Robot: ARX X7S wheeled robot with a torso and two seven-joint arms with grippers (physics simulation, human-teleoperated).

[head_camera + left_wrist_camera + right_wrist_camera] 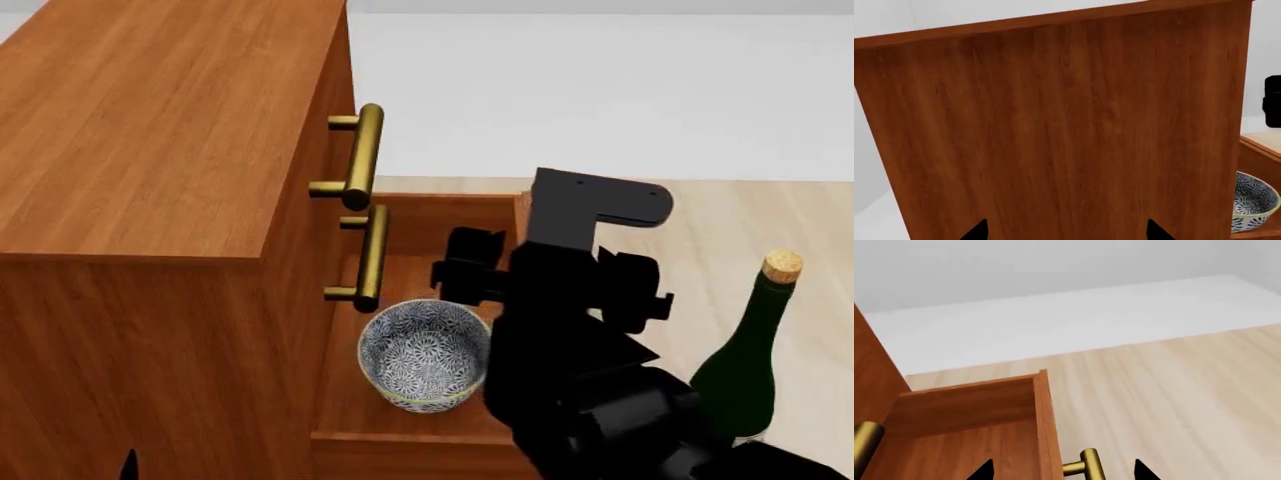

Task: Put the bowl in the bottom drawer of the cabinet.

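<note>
The small blue-and-white floral ceramic bowl (424, 354) sits inside the open reddish-brown wooden bottom drawer (400, 425), lower centre; both grippers' fingers spread, empty.

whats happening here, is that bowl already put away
The small blue-and-white patterned ceramic bowl already sits inside the pulled-out bottom drawer of the reddish-brown wooden cabinet. The robot's black right arm hangs over the drawer, holding nothing visible. A dark green corked wine bottle stands on the pale tabletop beside it. The drawer is still open.
</note>
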